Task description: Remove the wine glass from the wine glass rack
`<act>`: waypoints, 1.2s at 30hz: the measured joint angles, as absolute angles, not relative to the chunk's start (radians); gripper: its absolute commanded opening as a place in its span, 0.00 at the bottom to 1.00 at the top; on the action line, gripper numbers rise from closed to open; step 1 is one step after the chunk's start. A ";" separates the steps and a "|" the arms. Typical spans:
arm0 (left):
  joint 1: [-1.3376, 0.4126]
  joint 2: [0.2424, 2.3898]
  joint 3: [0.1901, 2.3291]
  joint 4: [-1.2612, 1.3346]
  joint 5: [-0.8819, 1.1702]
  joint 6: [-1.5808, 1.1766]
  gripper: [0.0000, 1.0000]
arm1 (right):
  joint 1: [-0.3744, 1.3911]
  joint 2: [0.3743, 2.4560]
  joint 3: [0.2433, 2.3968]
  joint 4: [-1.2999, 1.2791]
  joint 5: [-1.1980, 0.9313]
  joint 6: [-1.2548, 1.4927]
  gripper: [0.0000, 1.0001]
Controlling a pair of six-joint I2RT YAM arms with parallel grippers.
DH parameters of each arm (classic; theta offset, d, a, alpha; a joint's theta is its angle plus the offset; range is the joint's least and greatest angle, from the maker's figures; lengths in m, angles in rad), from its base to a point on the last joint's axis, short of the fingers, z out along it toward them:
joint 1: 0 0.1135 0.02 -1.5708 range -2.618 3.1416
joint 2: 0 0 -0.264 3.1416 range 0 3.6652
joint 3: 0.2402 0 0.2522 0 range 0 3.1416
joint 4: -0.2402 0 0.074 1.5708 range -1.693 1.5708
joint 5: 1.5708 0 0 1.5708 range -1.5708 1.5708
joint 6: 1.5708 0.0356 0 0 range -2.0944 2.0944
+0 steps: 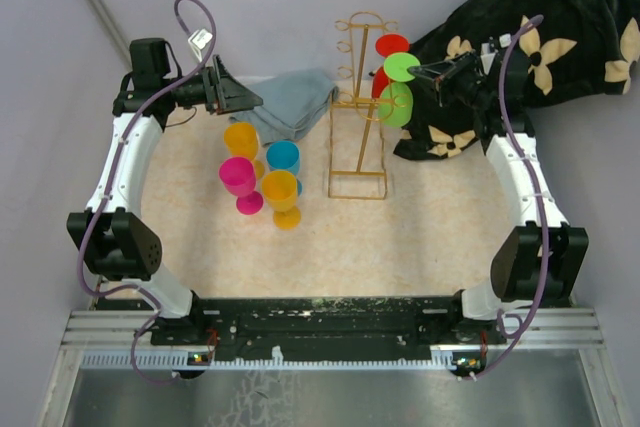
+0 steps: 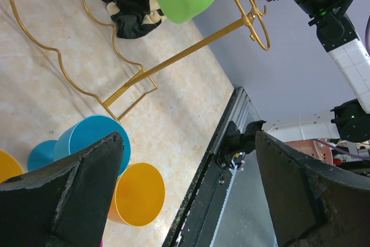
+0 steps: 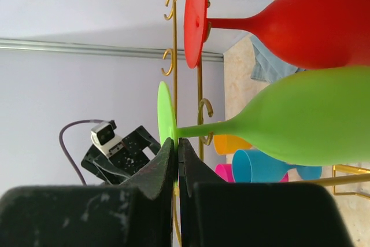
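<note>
On the rack (image 1: 358, 102), our right jaws pinch the green glass (image 3: 312, 114) by its foot, stem pointing down; left jaws spread.

Scene is lit brightly and evenly from overhead; soft shadows are cast on the table (image 1: 440, 237) beside the wine glass rack (image 1: 360, 102). The left gripper (image 2: 188, 140) is rendered dark and slightly blurred

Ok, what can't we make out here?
- Right wrist view: which hook of the wine glass rack carries the green wine glass; its edge-on foot hides the contact. Red wine glass bowl cut off by the right edge.
- Top view: right gripper pinch on the foot, too small.
- Left wrist view: both glasses' stems cut off by top edge.
</note>
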State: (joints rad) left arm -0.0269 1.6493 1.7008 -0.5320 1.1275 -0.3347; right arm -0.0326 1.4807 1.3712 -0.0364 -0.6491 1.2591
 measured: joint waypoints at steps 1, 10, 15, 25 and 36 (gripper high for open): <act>-0.027 1.649 1.701 -0.532 1.127 -0.335 1.00 | -0.033 1.481 1.377 -0.037 -0.648 1.261 0.00; -0.027 1.649 1.701 -0.532 1.127 -0.335 1.00 | -0.036 1.481 1.397 -0.046 -0.617 1.265 0.00; -0.027 1.649 1.701 -0.532 1.127 -0.335 1.00 | -0.037 1.481 1.397 -0.060 -0.601 1.261 0.00; -0.028 1.649 1.701 -0.532 1.127 -0.334 1.00 | -0.065 1.469 1.396 -0.113 -0.556 1.240 0.00; -0.028 1.649 1.703 -0.535 1.123 -0.329 1.00 | -0.138 1.379 1.396 -0.193 -0.480 1.208 0.00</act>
State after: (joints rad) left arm -0.0280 1.6489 1.7031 -0.5350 1.1233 -0.3294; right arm -0.1375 1.3788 1.3964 -0.1928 -0.4797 1.2076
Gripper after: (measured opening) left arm 0.998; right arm 0.011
